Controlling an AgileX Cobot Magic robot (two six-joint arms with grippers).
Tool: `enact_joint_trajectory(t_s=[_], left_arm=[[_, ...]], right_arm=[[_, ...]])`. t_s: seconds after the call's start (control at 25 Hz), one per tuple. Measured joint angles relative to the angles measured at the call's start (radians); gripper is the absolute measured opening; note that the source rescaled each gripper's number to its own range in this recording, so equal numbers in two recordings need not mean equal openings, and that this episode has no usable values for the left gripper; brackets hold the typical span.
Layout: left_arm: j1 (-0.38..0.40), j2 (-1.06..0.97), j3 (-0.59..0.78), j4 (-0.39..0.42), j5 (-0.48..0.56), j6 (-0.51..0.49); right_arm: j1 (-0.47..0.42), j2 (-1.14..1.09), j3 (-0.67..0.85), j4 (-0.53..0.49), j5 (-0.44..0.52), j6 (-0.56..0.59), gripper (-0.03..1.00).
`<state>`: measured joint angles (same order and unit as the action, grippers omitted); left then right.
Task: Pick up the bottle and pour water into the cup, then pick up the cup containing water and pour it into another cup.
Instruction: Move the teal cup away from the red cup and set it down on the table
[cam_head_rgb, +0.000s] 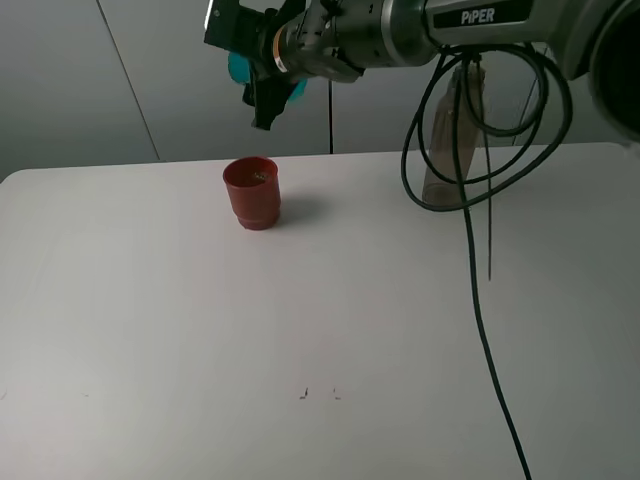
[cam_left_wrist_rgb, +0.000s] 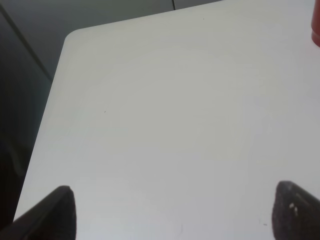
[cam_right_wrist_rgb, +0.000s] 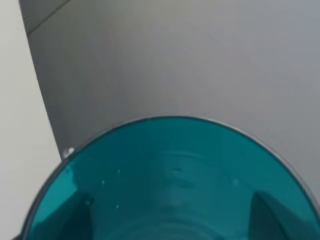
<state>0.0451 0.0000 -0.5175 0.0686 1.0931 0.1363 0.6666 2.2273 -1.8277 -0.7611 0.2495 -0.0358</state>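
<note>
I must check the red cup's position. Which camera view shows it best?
Exterior high: the whole red cup stands upright on the table. Left wrist shows only a red sliver at the frame edge; right wrist shows none.

- We see the surface (cam_head_rgb: 200, 340) as smooth, matt white, with a few tiny dark specks.
- The red cup (cam_head_rgb: 252, 194) looks like opaque plastic with a soft sheen and a ridged, stepped base.
- The teal cup (cam_right_wrist_rgb: 172, 185) reads as translucent glossy plastic, smooth-walled, with small droplets inside.
- The bottle (cam_head_rgb: 443, 150) looks like smoky, translucent brownish plastic.
- We take the right arm's housing (cam_head_rgb: 400, 35) for satin grey metal; its hand (cam_head_rgb: 268, 95) is matt black.
- The cables (cam_head_rgb: 478, 300) have smooth black sheathing.
</note>
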Motion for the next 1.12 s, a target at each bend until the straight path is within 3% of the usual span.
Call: enact_joint_trajectory(t_s=[0.2,0.36,0.68,0.84,1.12], left_arm=[[0.0,0.0,0.0,0.0,0.0,0.0],[0.0,0.0,0.0,0.0,0.0,-0.001],[0.0,0.0,0.0,0.0,0.0,-0.001],[0.0,0.0,0.0,0.0,0.0,-0.001],[0.0,0.0,0.0,0.0,0.0,-0.001]], right_arm=[[0.0,-0.092,0.05,0.342,0.143,-0.04,0.03],[-0.002,-0.171,0.137,0.505,0.188,-0.055,0.03],[-0.049,-0.355,0.433,0.733,0.166,-0.1,0.03],[-0.083,-0.426,0.627,0.801,0.029,-0.103,0.03],[-0.098,-0.457,0.944,0.831,-0.42,-0.103,0.03]])
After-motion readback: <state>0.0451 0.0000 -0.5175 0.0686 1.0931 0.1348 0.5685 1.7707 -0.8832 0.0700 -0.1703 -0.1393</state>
